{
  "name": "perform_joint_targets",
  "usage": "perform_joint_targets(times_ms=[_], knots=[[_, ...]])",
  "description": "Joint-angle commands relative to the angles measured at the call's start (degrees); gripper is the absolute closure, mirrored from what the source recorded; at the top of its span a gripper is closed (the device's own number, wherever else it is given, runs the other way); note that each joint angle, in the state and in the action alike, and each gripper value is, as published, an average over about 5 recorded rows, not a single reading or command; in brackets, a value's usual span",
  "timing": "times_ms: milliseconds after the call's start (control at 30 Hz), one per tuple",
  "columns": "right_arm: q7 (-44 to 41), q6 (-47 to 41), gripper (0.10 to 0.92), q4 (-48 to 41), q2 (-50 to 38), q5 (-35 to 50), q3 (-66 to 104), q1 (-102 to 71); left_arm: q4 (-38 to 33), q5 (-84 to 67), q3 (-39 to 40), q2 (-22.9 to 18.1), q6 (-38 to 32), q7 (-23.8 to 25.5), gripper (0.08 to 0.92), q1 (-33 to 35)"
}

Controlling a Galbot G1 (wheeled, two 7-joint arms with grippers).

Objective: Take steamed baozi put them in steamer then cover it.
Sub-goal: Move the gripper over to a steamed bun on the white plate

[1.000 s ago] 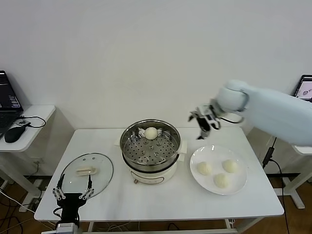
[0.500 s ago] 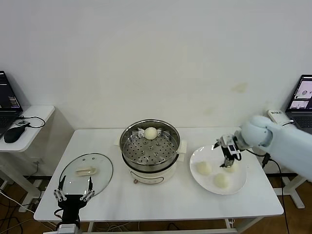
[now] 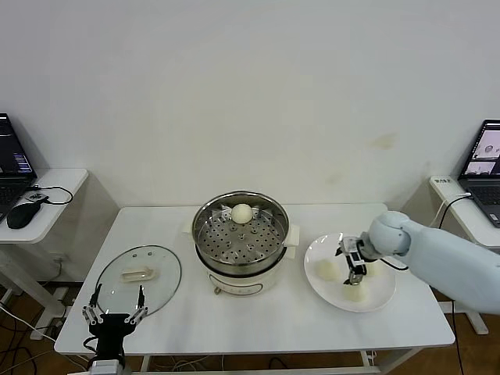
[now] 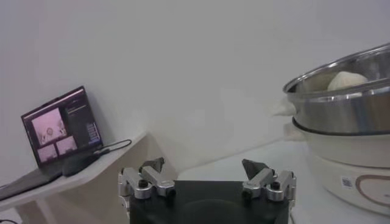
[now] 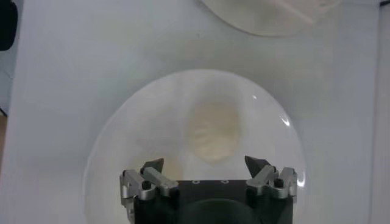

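right gripper [image 3: 353,266] jaws wide over the plate [image 3: 383,299]; baozi [image 5: 212,131] looks soft, so pinch its sides lightly.

A plain white wall [image 3: 250,86] fills the back of the room, evenly lit, with a faint smudge on its right part. Before it stands a white surface [image 3: 195,312] on pale legs. To the robot's left, a small white side table [image 3: 47,191] carries an open laptop [image 3: 12,160], a dark mouse [image 3: 23,212] and a cable. At the right edge, another laptop [image 3: 486,156] sits on a second white side table [image 3: 461,205].
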Motion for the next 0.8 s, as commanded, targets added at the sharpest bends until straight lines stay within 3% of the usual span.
perform_joint_targets(times_ms=[33, 467, 800], knots=[[0.63, -0.25, 0.224, -4.90, 4.72, -1.40, 1.67, -2.66, 0.11, 0.01, -0.04, 0.02, -0.03, -0.04, 0.177, -0.03], [-1.10, -0.40, 0.388, -5.09, 4.14, -1.59, 2.50, -1.73, 0.81, -0.05, -0.17, -0.05, -0.18, -0.15, 0.177, -0.43], [-4.30, -1.59, 0.406, 1.56, -2.02, 7.26, -0.33, 10.14, 0.46, -0.19, -0.31, -0.02, -0.20, -0.19, 0.177, -0.50]])
